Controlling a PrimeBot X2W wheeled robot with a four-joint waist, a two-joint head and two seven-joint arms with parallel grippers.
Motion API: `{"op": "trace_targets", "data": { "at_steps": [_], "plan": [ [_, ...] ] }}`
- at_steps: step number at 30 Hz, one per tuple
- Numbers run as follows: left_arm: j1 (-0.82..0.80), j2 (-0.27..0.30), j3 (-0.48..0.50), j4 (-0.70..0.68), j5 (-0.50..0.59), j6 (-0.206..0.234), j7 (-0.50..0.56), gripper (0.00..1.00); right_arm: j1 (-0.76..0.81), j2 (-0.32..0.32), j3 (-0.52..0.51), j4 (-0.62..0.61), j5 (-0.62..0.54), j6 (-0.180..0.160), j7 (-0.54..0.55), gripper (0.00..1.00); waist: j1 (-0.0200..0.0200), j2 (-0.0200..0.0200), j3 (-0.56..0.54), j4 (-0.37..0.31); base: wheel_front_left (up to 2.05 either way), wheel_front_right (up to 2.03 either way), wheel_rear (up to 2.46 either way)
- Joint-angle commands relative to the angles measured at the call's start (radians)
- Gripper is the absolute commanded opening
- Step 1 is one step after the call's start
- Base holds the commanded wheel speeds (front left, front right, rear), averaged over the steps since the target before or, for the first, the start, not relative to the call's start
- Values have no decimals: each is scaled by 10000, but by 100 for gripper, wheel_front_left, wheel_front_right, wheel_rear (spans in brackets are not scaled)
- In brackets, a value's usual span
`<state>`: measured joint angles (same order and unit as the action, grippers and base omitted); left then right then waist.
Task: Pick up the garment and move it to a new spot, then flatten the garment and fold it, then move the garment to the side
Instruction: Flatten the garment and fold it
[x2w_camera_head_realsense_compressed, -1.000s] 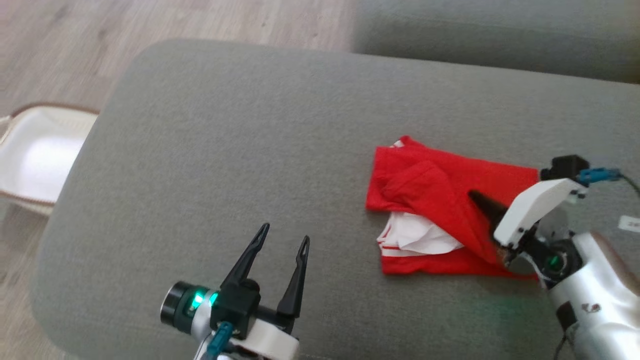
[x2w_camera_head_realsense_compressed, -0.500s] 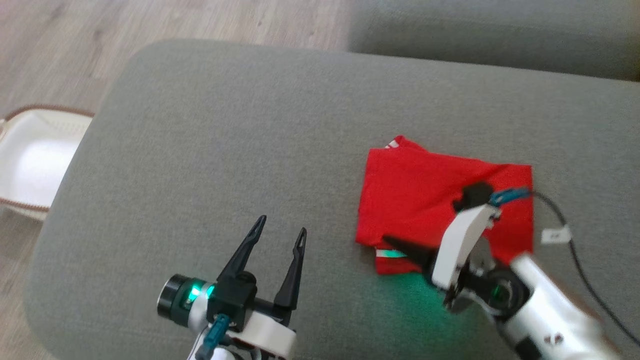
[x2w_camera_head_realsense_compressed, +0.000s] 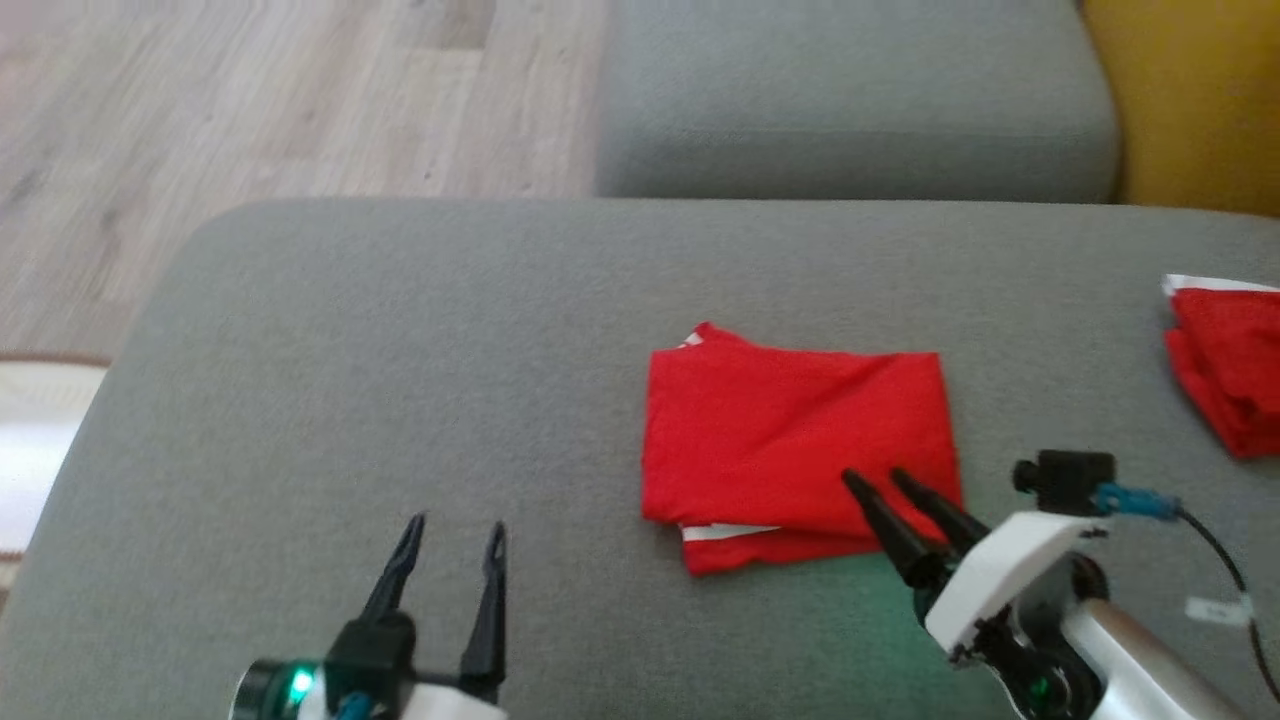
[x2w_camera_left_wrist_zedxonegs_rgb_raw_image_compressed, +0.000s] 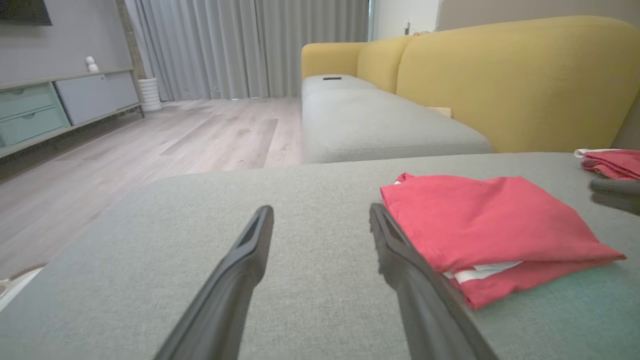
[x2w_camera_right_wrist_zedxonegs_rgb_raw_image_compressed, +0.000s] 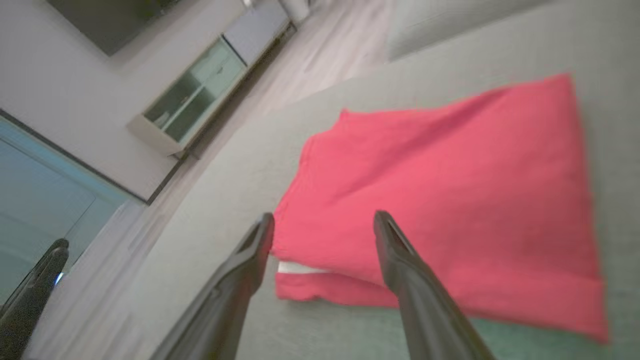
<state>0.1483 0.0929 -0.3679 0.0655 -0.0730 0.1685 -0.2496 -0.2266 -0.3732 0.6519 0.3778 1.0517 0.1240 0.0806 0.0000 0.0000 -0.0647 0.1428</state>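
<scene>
Left fingers: apart, empty, low over the bare cushion, pointing away from the robot.
Garment: red, folded into a flat rectangle, white trim peeking out at its near edge. It lies right of centre on the cushion, long axis running left to right.
Right fingers: apart, gripping nothing, tips over the garment's near right corner, angled up and left across it.
Far right: a second red pile, well apart from the folded one.
Nearer arm: the right; the garment lies well to the right of the left fingers.
Next move, likely: leaving it in place, with the right fingers staying open and pulling back.
</scene>
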Motion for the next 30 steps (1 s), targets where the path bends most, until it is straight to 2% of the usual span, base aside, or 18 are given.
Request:
{"op": "trace_targets", "data": {
  "at_steps": [1, 8, 12, 15, 18, 22, 25, 30],
  "plan": [
    [-253, 24, 436, -330, -41, 84, -122, 100, -168, -118, -71, -205, -261, 67, -385, 100, 0, 0, -250, -286, 0, 0, 0],
    [440, 85, 1040, -440, -118, 92, -122, 100, 276, 168, -179, 548, -2418, 67, -2568, 100, 0, 0, -747, -734, 0, 0, 0],
    [797, 51, 1316, -549, -109, 116, -122, 100, 579, 476, -646, 1045, -3796, 67, -3257, 100, 0, 0, -988, -878, 0, 0, 0],
    [1016, 2, 1449, -667, -57, 128, -122, 100, 867, 806, -1534, 1215, -5000, 67, -3405, 100, 0, 0, -1110, -888, 0, 0, 0],
    [1194, -39, 1598, -734, 1, 163, -122, 100, 1422, 1381, -2749, 601, -6231, 67, -3418, 100, 0, 0, -1228, -866, 0, 0, 0],
    [1387, -82, 1762, -784, 66, 140, -122, 100, 2429, 2137, -3842, -302, -7643, 67, -3421, 100, 0, 0, -1397, -798, 0, 0, 0],
    [1468, -108, 1864, -796, 118, 105, -122, 100, 3043, 2546, -4257, -791, -8232, 67, -3422, 100, 0, 0, -1471, -764, 0, 0, 0],
    [1552, -163, 1970, -749, 216, 83, -122, 100, 3599, 2864, -4603, -924, -8692, 67, -3422, 100, 0, 0, -1566, -775, 0, 0, 0]
  ]
}}
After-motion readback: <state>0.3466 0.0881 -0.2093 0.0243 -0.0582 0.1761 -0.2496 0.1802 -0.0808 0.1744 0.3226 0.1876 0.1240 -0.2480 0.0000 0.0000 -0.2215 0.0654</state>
